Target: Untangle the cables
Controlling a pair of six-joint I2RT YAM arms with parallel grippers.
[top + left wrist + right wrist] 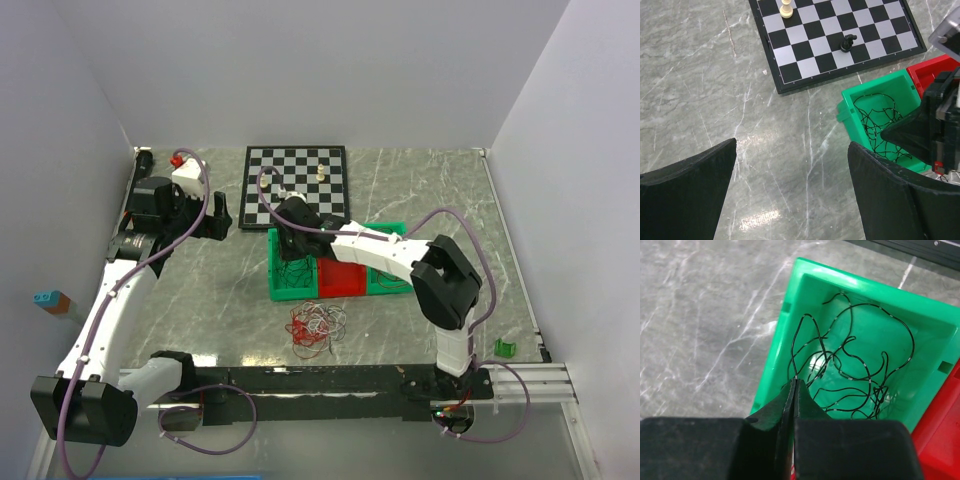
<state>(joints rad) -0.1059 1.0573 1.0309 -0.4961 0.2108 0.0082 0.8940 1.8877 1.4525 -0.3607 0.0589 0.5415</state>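
Note:
A tangle of thin red, white and black cables [317, 325] lies on the marble table near the front. Several black cables [850, 365] lie curled in the left green bin [920, 315], which also shows in the top view [293, 270] and the left wrist view [875, 107]. My right gripper [794, 382] hangs over that bin, jaws pressed together on the end of a black cable [798, 347]. My left gripper [790, 175] is open and empty above bare table, left of the bin, far from the tangle.
A chessboard [296, 185] with a few pieces lies at the back. A red bin [341, 276] and another green bin [388, 277] adjoin the left one. A small green block [505, 348] sits front right. The white part with a red connector back left is part of my left arm.

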